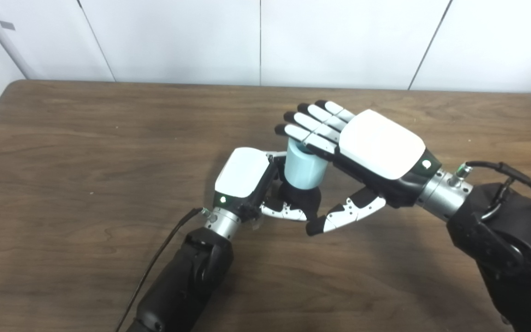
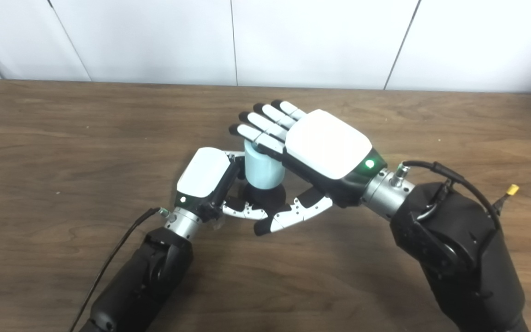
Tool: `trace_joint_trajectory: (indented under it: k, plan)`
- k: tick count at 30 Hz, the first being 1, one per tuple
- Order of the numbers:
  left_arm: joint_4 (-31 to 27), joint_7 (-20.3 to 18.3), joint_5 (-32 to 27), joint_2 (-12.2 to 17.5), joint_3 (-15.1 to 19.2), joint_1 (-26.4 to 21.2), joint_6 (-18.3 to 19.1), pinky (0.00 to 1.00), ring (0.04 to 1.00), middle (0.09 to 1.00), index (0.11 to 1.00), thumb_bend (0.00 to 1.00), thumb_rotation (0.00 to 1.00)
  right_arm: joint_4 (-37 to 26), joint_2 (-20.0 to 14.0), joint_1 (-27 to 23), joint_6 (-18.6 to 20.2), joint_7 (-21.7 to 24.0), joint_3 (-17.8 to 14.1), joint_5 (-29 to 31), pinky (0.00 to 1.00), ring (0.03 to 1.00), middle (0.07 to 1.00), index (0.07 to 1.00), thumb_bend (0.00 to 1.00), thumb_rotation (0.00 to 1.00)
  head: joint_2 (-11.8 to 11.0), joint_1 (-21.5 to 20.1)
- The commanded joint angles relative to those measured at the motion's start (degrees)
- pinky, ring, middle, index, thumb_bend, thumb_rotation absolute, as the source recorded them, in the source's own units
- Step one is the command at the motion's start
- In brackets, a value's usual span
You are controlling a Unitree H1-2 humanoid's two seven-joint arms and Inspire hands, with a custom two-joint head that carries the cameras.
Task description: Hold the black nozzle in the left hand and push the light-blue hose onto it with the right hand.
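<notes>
My left hand [image 1: 243,177] is shut on the black nozzle [image 1: 301,199], fingers curled round its far side and thumb in front, just above the table. The light-blue hose [image 1: 305,168], a short upright cylinder, sits on top of the nozzle with its lower end over it. My right hand [image 1: 370,146] lies flat over the hose's top end. Its fingers [image 1: 314,123] are stretched out and cover the rim, and the thumb [image 1: 346,213] points out below, beside the nozzle, closed on nothing. The joint between hose and nozzle is partly hidden by the hands.
The brown wooden table [image 1: 85,152] runs back to white wall panels [image 1: 178,37]. A black cable [image 1: 155,263] trails along the left forearm. The bulky right forearm [image 2: 454,249] fills the lower right, with a small yellow-tipped plug [image 2: 510,191] beside it.
</notes>
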Motion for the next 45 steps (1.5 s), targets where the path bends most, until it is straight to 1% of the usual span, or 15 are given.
trace_joint_trajectory:
  k: [1, 8, 15, 20, 25, 27, 30, 32, 36, 38, 40, 45]
  plan:
    - [-1.1, -0.1, 1.3, 0.1, 0.0, -0.9, 0.3, 0.4, 0.45, 0.446, 0.496, 0.5, 0.0, 0.1, -0.7, 0.1, -1.5, -2.2, -0.3, -0.1, 1.0, 1.0, 0.981, 0.949, 0.64, 0.96, 0.1, 0.1]
    - [-1.1, 0.1, 1.1, 0.0, 0.0, -0.8, 0.1, 0.4, 0.444, 0.434, 0.5, 0.5, 0.0, 3.2, -0.9, 3.0, -3.4, -3.6, 0.7, -2.6, 1.0, 1.0, 0.988, 0.956, 0.64, 0.92, 0.1, 0.2]
    - [-1.3, 0.1, 2.0, 0.1, -0.3, -0.9, 0.5, 0.41, 0.45, 0.439, 0.5, 0.5, 0.0, 6.7, -1.5, 4.8, -3.3, -3.9, 2.9, -2.3, 0.99, 1.0, 0.993, 0.95, 0.65, 0.96, 0.3, 0.2]
    - [-1.3, 0.2, 2.0, -0.1, -0.3, -0.9, 0.7, 0.4, 0.443, 0.427, 0.501, 0.5, 0.0, 7.2, -1.9, 5.2, -2.9, -3.7, 4.3, -2.4, 0.98, 1.0, 0.995, 0.953, 0.66, 0.99, 0.3, 0.2]
    - [-1.4, 0.1, 2.0, 0.0, -0.3, -1.0, 0.5, 0.4, 0.453, 0.433, 0.5, 0.5, 0.0, 7.5, -2.2, 5.5, -3.1, -3.5, 5.4, -2.6, 0.99, 1.0, 0.985, 0.945, 0.68, 1.0, 0.6, 0.3]
    - [-1.4, 0.2, 2.1, -0.1, -0.4, -1.0, 0.6, 0.4, 0.453, 0.434, 0.5, 0.5, 0.0, 7.3, -2.3, 5.4, -2.4, -2.8, 5.9, -2.1, 1.0, 0.994, 0.97, 0.929, 0.69, 1.0, 0.6, 0.3]
    - [-1.3, 0.2, 1.7, 0.0, -0.3, -1.0, 0.3, 0.4, 0.455, 0.436, 0.501, 0.5, 0.0, 6.6, -2.8, 5.0, -0.6, -0.6, 6.7, -0.9, 1.0, 0.944, 0.94, 0.906, 0.7, 1.0, 0.6, 0.3]
    - [-1.4, -0.1, 1.6, 0.0, -0.3, -1.0, 0.5, 0.4, 0.458, 0.44, 0.5, 0.5, 0.0, 6.3, -3.3, 4.7, 0.7, 0.9, 7.2, 0.0, 0.97, 0.917, 0.926, 0.896, 0.7, 1.0, 0.6, 0.3]
    - [-1.6, -0.3, 1.8, 0.0, -0.3, -0.9, 0.7, 0.41, 0.461, 0.445, 0.498, 0.5, 0.0, 6.0, -3.9, 4.4, 2.2, 1.5, 7.8, 0.6, 0.96, 0.918, 0.92, 0.892, 0.7, 1.0, 0.6, 0.3]
    - [-1.8, -0.5, 1.7, 0.0, -0.3, -0.9, 0.8, 0.41, 0.458, 0.447, 0.498, 0.5, 0.0, 5.6, -3.9, 4.1, 2.7, 1.0, 7.8, 0.7, 0.99, 0.936, 0.936, 0.909, 0.7, 1.0, 0.7, 0.3]
    - [-1.9, -0.5, 1.9, 0.1, -0.3, -0.9, 0.9, 0.41, 0.458, 0.447, 0.497, 0.5, 0.0, 5.1, -3.8, 3.6, 2.8, -0.3, 7.3, 1.1, 1.0, 0.95, 0.941, 0.915, 0.7, 1.0, 0.7, 0.3]
    - [-1.4, 0.1, 1.4, 0.1, -0.1, -0.9, 0.3, 0.4, 0.453, 0.437, 0.5, 0.5, 0.0, 2.3, -2.8, 0.1, 4.3, -3.9, 4.0, 4.5, 1.0, 0.984, 0.962, 0.943, 0.68, 1.0, 0.5, 0.2]
